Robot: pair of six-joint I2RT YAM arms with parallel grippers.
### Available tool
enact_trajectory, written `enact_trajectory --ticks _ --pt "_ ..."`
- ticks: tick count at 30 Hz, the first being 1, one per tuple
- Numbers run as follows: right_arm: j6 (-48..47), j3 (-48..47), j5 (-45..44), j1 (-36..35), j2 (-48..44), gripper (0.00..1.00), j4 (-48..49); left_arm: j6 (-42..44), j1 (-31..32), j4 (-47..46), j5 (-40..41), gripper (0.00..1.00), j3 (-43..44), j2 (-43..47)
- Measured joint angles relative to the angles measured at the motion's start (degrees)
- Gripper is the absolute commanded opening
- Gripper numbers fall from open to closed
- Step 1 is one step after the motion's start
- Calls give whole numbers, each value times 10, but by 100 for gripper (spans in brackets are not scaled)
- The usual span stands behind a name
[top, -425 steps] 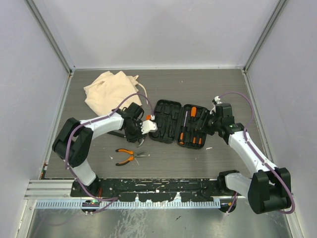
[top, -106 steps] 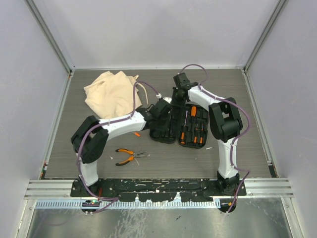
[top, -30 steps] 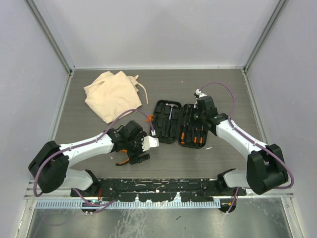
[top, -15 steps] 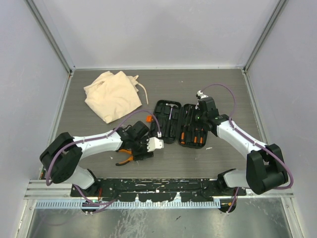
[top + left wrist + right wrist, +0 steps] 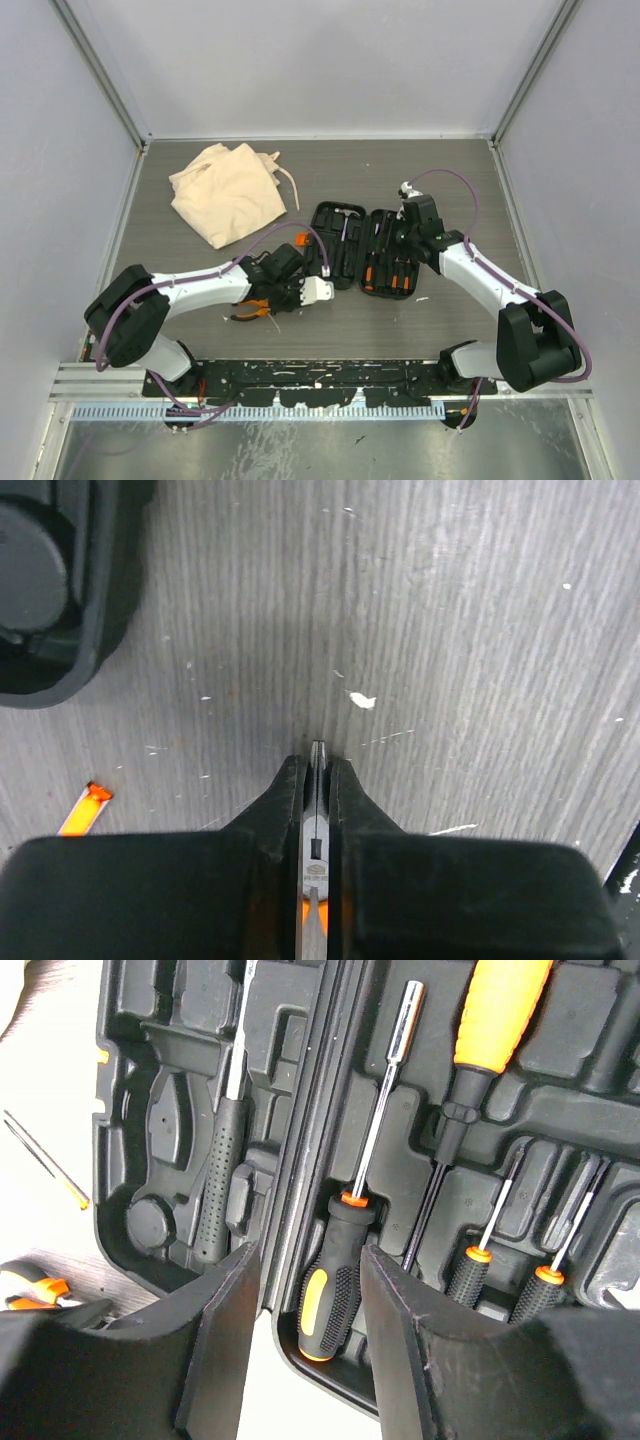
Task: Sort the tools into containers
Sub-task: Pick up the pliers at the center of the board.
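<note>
L end effector (image 5: 317, 772) just clamped shut on pliers (image 5: 250, 309), lower left of centre, not yet lifted off worktop (image 5: 400, 180). Grasp looks made; case (image 5: 322, 215) likely next. R end effector (image 5: 308, 1260) open, empty, above screwdrivers (image 5: 385, 262).

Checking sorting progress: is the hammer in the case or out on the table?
In. The hammer lies in a molded recess in the left half of the open case, next to the hinge.

Grey wood-grain table (image 5: 450, 180) with beige cloth bag (image 5: 225, 190), open black tool case (image 5: 320, 235), pliers (image 5: 250, 309).
</note>
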State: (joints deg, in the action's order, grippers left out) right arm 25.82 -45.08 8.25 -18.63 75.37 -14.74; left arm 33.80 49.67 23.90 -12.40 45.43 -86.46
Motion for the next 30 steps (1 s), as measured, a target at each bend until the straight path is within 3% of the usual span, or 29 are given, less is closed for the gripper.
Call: enact_trajectory --ticks 15,23,30 --pt "4 0 0 12 0 50 0 -133 0 25 114 0 121 11" --pt "13 6 0 23 -5 50 -1 -221 0 1 122 0 181 10" --pt "15 18 1 32 -21 50 -9 -273 0 -28 121 0 225 -60"
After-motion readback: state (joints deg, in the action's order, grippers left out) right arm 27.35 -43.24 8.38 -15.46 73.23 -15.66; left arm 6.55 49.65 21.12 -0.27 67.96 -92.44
